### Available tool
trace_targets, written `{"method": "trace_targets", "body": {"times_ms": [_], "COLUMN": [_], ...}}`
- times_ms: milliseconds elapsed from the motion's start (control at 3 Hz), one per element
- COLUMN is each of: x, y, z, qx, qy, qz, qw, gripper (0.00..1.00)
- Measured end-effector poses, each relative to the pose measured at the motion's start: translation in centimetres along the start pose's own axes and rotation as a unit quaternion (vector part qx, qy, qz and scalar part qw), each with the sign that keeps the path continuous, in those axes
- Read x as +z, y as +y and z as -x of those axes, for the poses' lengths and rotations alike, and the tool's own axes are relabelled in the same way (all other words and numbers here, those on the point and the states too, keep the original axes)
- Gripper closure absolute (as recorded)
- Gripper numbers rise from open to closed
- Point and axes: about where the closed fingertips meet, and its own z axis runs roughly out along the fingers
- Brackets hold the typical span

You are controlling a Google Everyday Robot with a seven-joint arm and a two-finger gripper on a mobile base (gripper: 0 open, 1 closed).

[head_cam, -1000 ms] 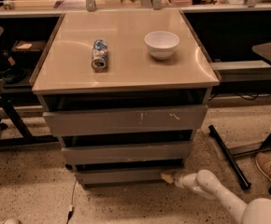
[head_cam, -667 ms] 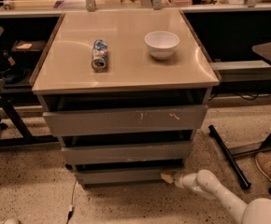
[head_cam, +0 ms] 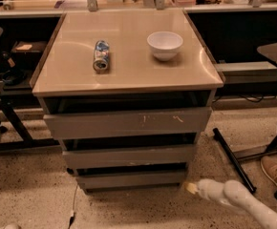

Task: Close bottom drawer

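Observation:
The bottom drawer (head_cam: 131, 179) is the lowest, narrowest grey front of the cabinet, flat and without a handle. A dark gap shows above its front. My gripper (head_cam: 192, 188) reaches in low from the right on a white arm (head_cam: 236, 202). Its yellowish tip sits just off the drawer's lower right corner, close to the floor. I cannot tell if it touches the front.
The middle drawer (head_cam: 129, 155) and the scratched top drawer (head_cam: 128, 123) sit above. A can (head_cam: 101, 55) lying on its side and a white bowl (head_cam: 165, 44) rest on the cabinet top. Black stand legs (head_cam: 231, 157) cross the floor at right; a chair base (head_cam: 0, 113) stands at left.

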Motion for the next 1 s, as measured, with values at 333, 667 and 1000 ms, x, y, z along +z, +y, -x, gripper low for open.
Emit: {"method": "trace_targets", "body": {"times_ms": [333,667,1000], "x": [-11.4,-19.5,-21.2], "y": [-4.1,-3.9,-1.2], "z": [-0.8,-0.5,0.9], "qx": [0.062,0.105,0.091], "qy": [0.004,0.016,0.029], "qz": [-0.097,-0.156,-0.151], "qw": [0.9934,0.9821,0.9839], "gripper": [1.00,0.82,0.58]}}
